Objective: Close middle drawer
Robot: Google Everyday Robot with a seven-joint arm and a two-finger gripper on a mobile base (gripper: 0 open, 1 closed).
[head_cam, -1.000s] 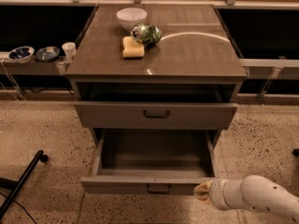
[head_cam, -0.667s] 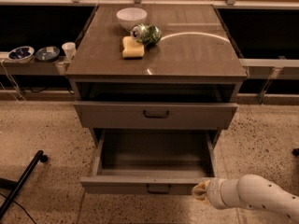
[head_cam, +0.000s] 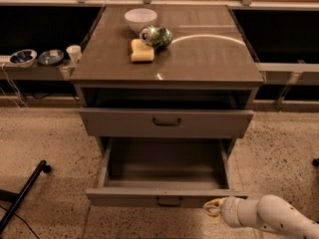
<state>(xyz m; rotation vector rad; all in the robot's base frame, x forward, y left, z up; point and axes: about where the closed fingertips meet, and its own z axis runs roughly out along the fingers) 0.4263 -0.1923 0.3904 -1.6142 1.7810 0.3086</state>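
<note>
The middle drawer [head_cam: 167, 197] is pulled far out of the grey-brown cabinet [head_cam: 209, 59]. Its inside is empty, and its small dark handle sits at the centre of its front. The top drawer [head_cam: 167, 122] above it stands a little way out. The lowest drawer is hidden beneath the middle one. My gripper [head_cam: 212, 208], on a white arm [head_cam: 271, 217] coming in from the lower right, is low down just in front of the right end of the middle drawer's front, close to it or touching it.
On the cabinet top are a white bowl [head_cam: 140, 19], a green can [head_cam: 156, 36] on its side and a yellow sponge [head_cam: 142, 51]. A left shelf holds two small bowls [head_cam: 22, 57] and a white cup [head_cam: 74, 53]. A black pole [head_cam: 22, 195] lies on the floor at left.
My gripper has edged slightly left and down along the drawer's front. The middle drawer stands as far out as before.
</note>
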